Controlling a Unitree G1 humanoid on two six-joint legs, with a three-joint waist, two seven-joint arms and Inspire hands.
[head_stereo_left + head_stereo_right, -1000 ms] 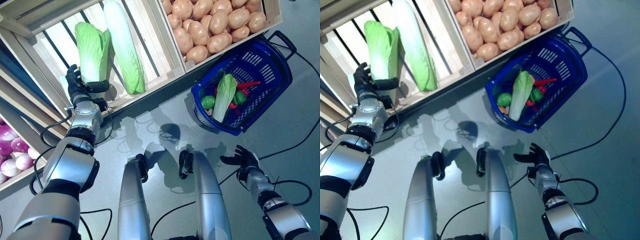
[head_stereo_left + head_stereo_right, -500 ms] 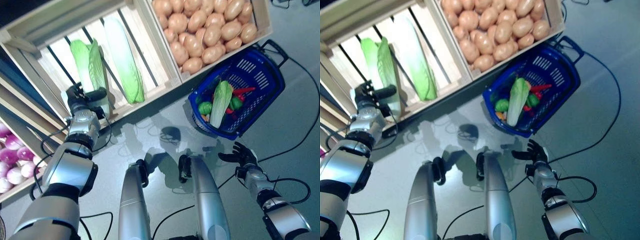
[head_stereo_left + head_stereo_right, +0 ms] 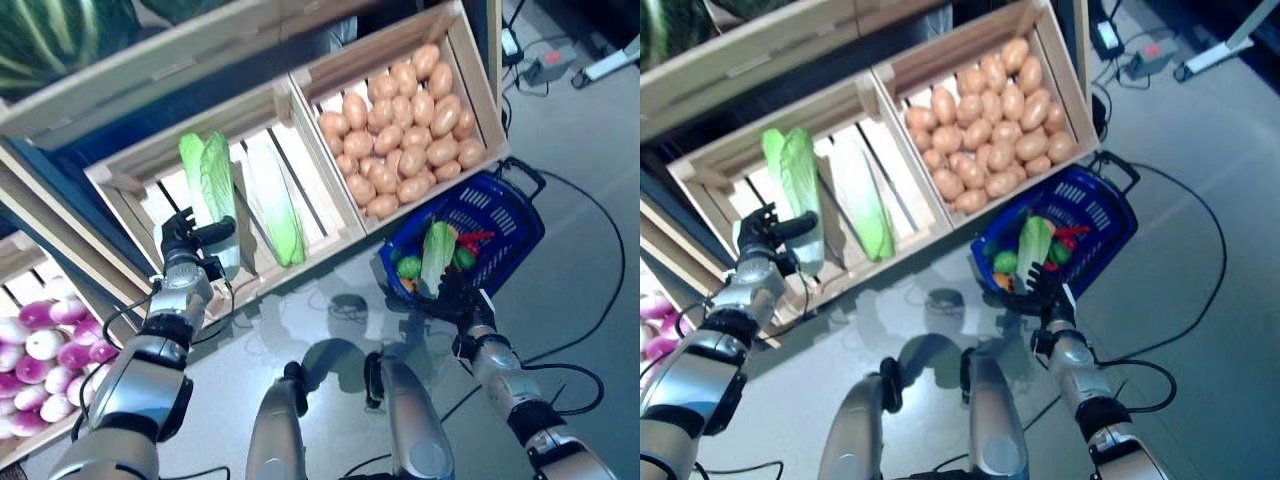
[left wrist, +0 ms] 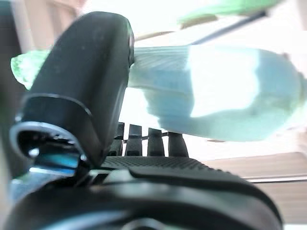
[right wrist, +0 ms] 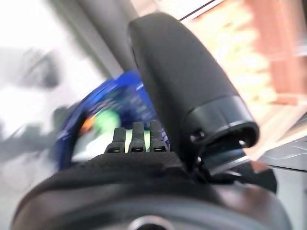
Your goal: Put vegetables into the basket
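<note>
We see a pale green cabbage point(image 3: 213, 200) standing at the front of the slatted wooden crate point(image 3: 120, 178), the left hand point(image 3: 186, 245) wrapped round its lower end (thumb across the stalk). A second cabbage point(image 3: 276, 203) lies beside it. The blue basket point(image 3: 505, 212) sits on the floor below the potato crate point(image 3: 478, 80) — already holding greens — with the right hand point(image 3: 456, 300) at its near rim, fingers relaxed.

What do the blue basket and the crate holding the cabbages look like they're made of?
Blue basket: probably moulded plastic, with a glossy, uniform blue surface, slotted walls and a thin dark handle. Crate: pale unfinished wood, apparently, with flat boards, visible slats and gaps in its floor. The cabbage in the left robot hand looks wrinkled and green at the leaves, smooth and whitish at the stalk, possibly artificial.
</note>
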